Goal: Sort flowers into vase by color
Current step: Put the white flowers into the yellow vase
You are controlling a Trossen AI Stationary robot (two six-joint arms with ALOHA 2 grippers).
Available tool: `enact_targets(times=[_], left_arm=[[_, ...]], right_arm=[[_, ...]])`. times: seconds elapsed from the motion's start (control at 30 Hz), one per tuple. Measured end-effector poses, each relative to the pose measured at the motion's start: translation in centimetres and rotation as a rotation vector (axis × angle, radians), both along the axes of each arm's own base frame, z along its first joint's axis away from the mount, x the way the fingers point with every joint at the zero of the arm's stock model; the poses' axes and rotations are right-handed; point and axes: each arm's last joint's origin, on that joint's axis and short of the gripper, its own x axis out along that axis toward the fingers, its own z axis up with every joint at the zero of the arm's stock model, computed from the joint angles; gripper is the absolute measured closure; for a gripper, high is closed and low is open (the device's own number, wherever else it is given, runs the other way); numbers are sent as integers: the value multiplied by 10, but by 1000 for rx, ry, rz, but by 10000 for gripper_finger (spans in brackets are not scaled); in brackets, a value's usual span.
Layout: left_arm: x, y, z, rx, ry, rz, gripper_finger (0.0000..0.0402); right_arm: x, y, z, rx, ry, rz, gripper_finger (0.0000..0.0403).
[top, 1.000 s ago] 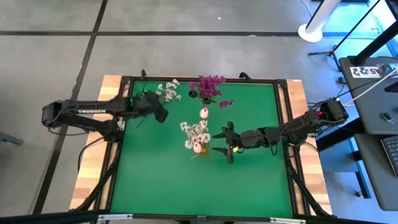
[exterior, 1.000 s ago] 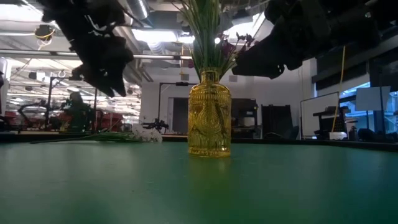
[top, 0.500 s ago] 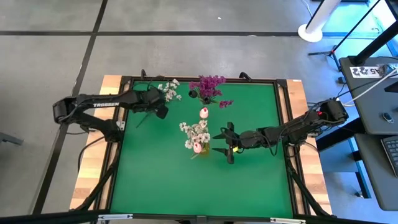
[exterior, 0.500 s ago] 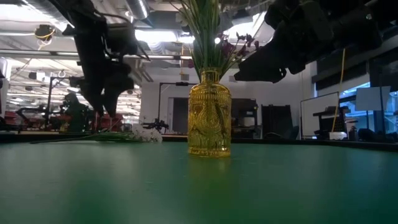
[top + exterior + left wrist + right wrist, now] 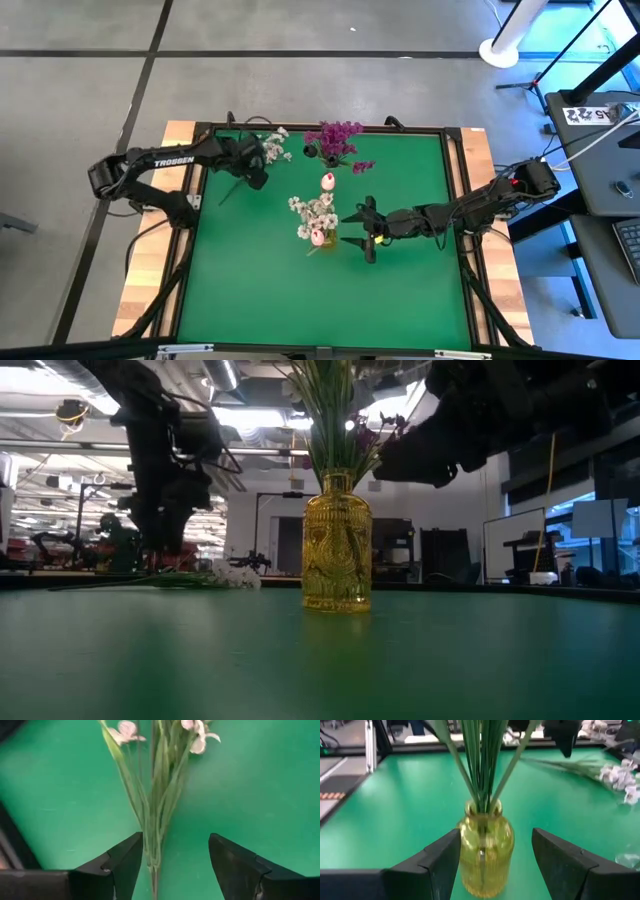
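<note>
A sprig of white blossoms (image 5: pixel 272 147) lies flat near the table's far left; its green stems (image 5: pixel 152 827) run between the fingers of my open left gripper (image 5: pixel 175 845), which hovers low over them (image 5: pixel 256 170). I cannot tell whether the fingers touch them. A yellow glass vase (image 5: pixel 485 850) stands mid-table with white sprigs and pale pink buds (image 5: pixel 318 215) in it. My open right gripper (image 5: pixel 360 229) waits just right of it, a finger standing off each side. Magenta sprigs (image 5: pixel 335 135) stand in a dark vase near the far edge.
A single pink bud (image 5: pixel 327 181) shows between the two vases, and a magenta sprig (image 5: pixel 363 166) leans out to the right from the far bunch. The table's black frame (image 5: pixel 200 128) runs close behind the white sprig. The green mat's near half (image 5: pixel 320 300) is bare.
My left gripper has come down toward the white sprig's stems and shifted a little toward the far edge, while its arm has stretched out farther over the table. My right arm and the flowers have kept still.
</note>
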Motion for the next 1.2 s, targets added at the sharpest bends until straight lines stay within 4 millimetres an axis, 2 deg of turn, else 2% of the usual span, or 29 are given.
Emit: enact_targets(times=[0.1,0.2,0.37,0.57,0.7,0.97,1.2], left_arm=[[-4,15,4,-27,-16,21,179],[-14,27,1,-69,46,59,179],[-23,39,-16,-173,163,124,179],[-10,40,-43,-292,202,79,179],[0,36,-52,-308,223,20,179],[2,30,-48,-318,212,-17,179],[1,31,-33,-340,274,-20,179]], right_arm=[[1,0,2,1,-21,1,158],[1,0,2,-2,-19,2,158],[0,0,1,-5,-11,2,158],[0,0,1,-5,-10,1,158],[0,0,1,-5,-10,1,158],[0,0,0,-12,-1,-7,158],[0,-1,0,-18,4,-23,158]])
